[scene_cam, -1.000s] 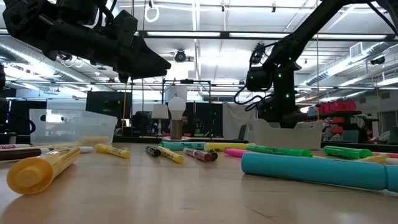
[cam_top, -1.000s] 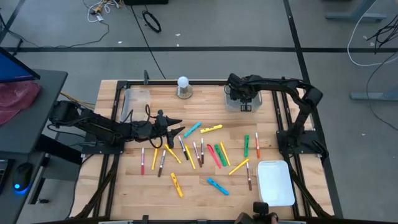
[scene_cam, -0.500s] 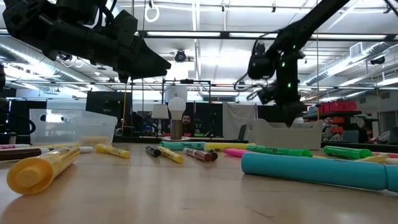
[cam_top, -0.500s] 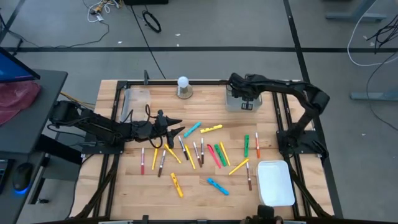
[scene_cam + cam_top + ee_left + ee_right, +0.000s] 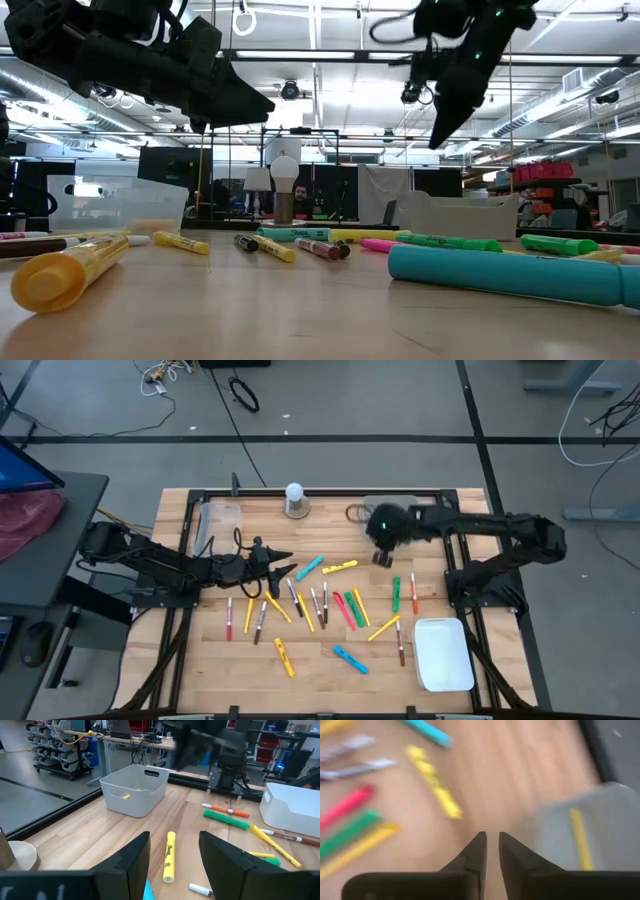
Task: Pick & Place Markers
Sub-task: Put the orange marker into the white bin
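Observation:
Markers point(image 5: 320, 600) in yellow, green, light blue, red and brown lie scattered flat on the middle of the table, and in the low view as markers point(image 5: 300, 243). One yellow marker point(image 5: 125, 796) lies inside the grey bin point(image 5: 132, 790) at the far right; the right wrist view shows this marker point(image 5: 580, 837) too. My left gripper point(image 5: 290, 570) hovers open over the left part of the spread, a yellow marker point(image 5: 170, 857) ahead of it. My right gripper point(image 5: 384, 556) hangs high point(image 5: 437, 140), empty, just near of the bin point(image 5: 392, 508), its fingers point(image 5: 491, 840) a narrow gap apart.
A white tray point(image 5: 443, 652) sits at the near right corner. A clear tray point(image 5: 220, 518) stands at the far left, and a white ball on a round base point(image 5: 294, 500) at the far edge. Bare wood lies between the bin and the markers.
My right gripper has risen out of the grey bin and swung toward the near edge and slightly left, ending high above the table beside the markers. The left arm and the markers have kept still.

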Available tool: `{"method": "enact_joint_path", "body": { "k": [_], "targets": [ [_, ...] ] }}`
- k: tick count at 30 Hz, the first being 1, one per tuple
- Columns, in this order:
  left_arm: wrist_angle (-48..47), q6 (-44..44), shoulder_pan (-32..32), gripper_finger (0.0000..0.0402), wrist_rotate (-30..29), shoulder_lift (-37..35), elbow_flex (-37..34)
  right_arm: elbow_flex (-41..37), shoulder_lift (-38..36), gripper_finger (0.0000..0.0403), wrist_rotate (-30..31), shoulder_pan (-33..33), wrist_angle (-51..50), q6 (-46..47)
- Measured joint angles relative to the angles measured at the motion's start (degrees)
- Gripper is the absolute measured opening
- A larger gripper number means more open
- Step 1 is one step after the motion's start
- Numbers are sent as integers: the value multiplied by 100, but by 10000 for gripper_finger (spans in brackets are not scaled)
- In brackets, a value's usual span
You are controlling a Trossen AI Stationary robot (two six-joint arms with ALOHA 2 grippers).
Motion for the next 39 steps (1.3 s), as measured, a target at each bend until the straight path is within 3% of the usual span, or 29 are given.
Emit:
{"method": "enact_joint_path", "body": {
  "k": [8, 15, 23, 32, 39],
  "targets": [
    [-3, -1, 0, 177, 0, 0, 0, -784, -100, 40, -62, 1695, 735, 1020],
    [-2, -12, 2, 177, 0, 0, 0, -1436, -100, 41, -42, 2507, 1228, 2020],
    [-2, -16, 0, 177, 2, 0, 0, -1535, -241, 96, -38, 2476, 485, 3395],
    [-26, -14, 0, 177, 0, -2, -2, -1562, -555, 183, -182, 2409, -1622, 5824],
    [-34, -13, 1, 177, 0, -1, -2, -2403, -551, 182, -311, 2403, -1140, 6620]
  ]
}}
